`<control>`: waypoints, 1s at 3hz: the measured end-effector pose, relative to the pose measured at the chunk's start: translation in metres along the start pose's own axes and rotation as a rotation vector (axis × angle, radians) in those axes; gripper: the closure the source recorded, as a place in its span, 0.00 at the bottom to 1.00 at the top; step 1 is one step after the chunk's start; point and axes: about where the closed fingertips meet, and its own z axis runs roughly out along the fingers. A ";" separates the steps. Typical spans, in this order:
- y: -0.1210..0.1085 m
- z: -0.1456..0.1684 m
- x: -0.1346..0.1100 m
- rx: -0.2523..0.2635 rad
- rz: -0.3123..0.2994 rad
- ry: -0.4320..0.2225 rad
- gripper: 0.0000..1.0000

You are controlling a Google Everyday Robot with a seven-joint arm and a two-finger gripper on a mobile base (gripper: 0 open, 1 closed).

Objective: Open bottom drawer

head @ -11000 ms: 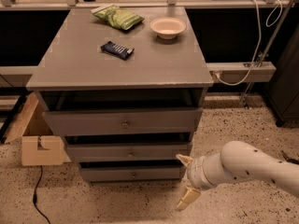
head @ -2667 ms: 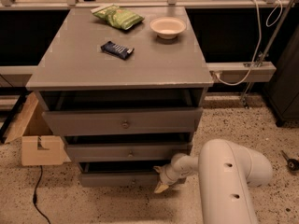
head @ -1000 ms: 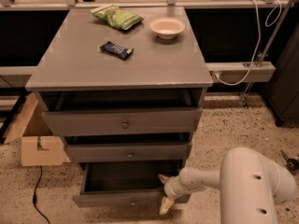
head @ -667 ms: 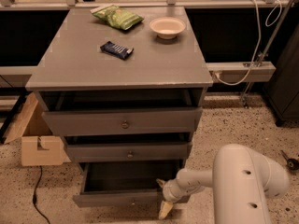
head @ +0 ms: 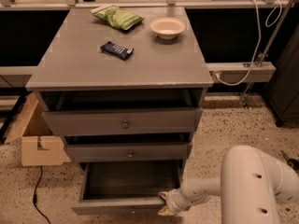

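The grey wooden cabinet stands in the middle of the view with three drawers. The bottom drawer is pulled well out, and its plain grey inside shows empty. Its front sits at the lower edge of the view; its knob is faintly visible. My gripper is at the right end of that drawer front, touching or nearly touching its corner, on a white arm that comes in from the lower right. The middle drawer and top drawer are slightly ajar.
On the cabinet top lie a green snack bag, a dark blue bar and a white bowl. A cardboard box and a black cable are on the speckled floor at the left. A cable tray runs at the right.
The bottom drawer went from slightly ajar to pulled out. My gripper moved down with the drawer front. In the last second it stayed near the front's right corner.
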 end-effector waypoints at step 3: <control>0.012 -0.005 0.003 0.012 0.021 -0.007 0.00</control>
